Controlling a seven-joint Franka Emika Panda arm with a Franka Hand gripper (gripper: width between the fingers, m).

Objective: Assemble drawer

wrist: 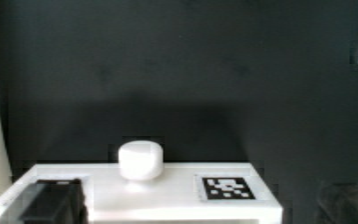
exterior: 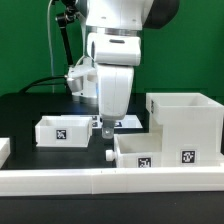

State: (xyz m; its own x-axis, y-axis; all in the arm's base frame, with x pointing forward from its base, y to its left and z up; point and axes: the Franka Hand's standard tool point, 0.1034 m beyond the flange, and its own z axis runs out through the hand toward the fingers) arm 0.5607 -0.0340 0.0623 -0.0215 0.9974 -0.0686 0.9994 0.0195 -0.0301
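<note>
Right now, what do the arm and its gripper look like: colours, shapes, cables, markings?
The arm has smooth, rounded white shells with black sections at the joint. The gripper has a boxy white body tapering to two short dark fingers, which look blurred in the wrist view. Thin black cables run beside the arm. No markings or lettering can be read on it.

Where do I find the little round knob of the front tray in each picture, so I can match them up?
Exterior view: the knob sticks out of the front tray toward the exterior view's left, just below the fingers in the picture.
Wrist view: the knob stands on the tray's white face, beside a tag, between the open fingers.
Shared landmark: the front tray itself.
</note>
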